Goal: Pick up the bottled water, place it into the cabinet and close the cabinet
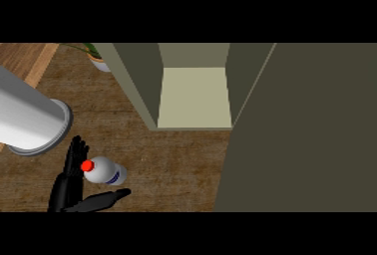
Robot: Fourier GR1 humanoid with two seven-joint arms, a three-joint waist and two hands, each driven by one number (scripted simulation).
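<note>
Bottled water (103, 171) between left hand's (68, 185) straight fingers and thumb

My left forearm (29, 117) comes in from about seven o'clock, black and foreshortened. My left hand (68, 185) sits at seven o'clock, fingers (75, 154) straight toward twelve, thumb (103, 198) spread out toward three. My right hand stays out of sight.

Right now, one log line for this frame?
stage: grasping | left hand: open around bottled water, upright on counter | right hand: not in view | cabinet: open, shelf bare
</note>
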